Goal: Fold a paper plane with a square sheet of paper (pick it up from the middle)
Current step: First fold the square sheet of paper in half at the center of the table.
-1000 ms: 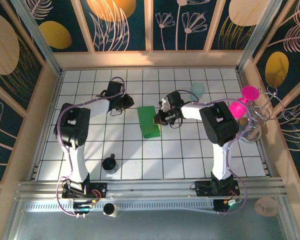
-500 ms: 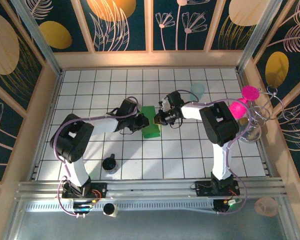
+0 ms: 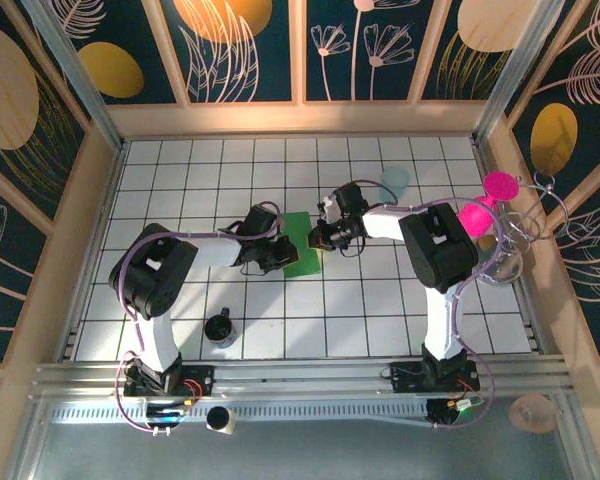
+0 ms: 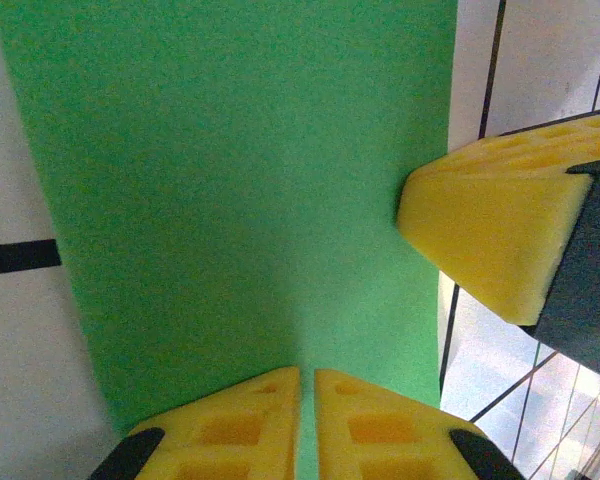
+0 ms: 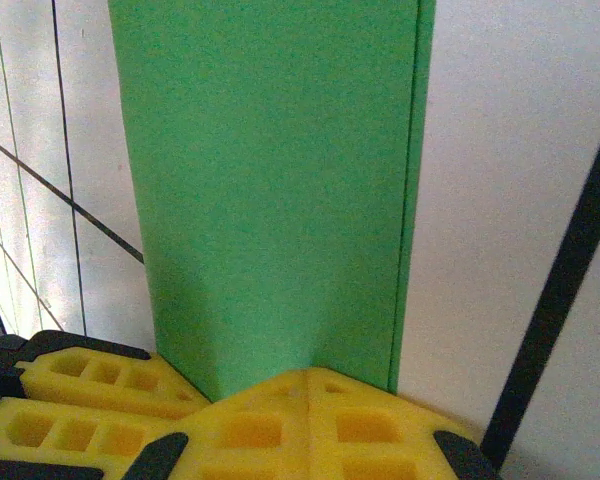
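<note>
The bright green sheet of paper [image 3: 304, 258] lies folded into a narrow rectangle at mid-table, between both grippers. The left gripper [image 3: 278, 254] reaches in from the left, its pads closed with a green sliver between them. The right gripper [image 3: 316, 238] meets the sheet's right edge with its pads pressed together; whether paper sits between them is unclear. The table [image 3: 380, 300] is white and gridded, and the walls [image 3: 250, 50] are floral.

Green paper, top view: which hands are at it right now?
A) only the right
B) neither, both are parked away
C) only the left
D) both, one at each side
D: the left hand is at the left edge of the green paper and the right hand is at its right edge. Each wrist view shows closed yellow fingertips at the sheet.
</note>
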`<move>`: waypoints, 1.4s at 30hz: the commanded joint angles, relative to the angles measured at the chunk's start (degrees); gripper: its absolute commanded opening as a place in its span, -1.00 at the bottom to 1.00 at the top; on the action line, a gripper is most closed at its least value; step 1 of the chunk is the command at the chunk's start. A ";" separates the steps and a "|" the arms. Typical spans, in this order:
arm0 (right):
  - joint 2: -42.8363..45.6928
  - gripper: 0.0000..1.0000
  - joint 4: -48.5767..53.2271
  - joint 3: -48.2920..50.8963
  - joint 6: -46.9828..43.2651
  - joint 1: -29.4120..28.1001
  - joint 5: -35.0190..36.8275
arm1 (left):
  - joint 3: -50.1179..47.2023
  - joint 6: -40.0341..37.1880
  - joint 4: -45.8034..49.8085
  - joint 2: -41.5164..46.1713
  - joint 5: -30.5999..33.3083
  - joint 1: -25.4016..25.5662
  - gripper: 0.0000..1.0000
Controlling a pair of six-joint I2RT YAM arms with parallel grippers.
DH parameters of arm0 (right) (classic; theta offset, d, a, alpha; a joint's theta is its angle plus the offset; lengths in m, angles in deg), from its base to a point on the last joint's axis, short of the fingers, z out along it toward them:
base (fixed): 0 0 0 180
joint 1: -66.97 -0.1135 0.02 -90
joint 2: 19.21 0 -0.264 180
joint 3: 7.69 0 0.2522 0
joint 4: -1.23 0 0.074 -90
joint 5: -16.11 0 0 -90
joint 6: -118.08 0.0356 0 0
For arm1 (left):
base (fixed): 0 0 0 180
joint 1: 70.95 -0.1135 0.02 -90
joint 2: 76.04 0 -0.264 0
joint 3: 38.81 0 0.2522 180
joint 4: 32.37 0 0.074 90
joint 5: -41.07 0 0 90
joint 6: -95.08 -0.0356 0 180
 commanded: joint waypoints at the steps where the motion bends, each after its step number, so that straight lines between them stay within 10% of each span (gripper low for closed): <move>1: -8.03 -1.00 10.60 5.17 -1.39 -0.05 16.25 | -3.74 0.47 2.49 0.38 1.85 -1.18 -0.71; 13: -8.22 -1.00 10.22 5.39 -1.05 -0.03 16.17 | -6.71 -0.72 1.26 12.24 -1.88 -4.68 -0.69; 23: -8.13 -1.00 9.80 5.95 -0.61 -0.01 16.17 | 4.13 -1.66 1.44 1.85 -4.11 0.98 -0.70; 42: -9.14 -1.00 10.46 5.15 -0.67 0.33 17.07 | -12.37 -3.21 5.92 5.30 0.77 1.46 -0.72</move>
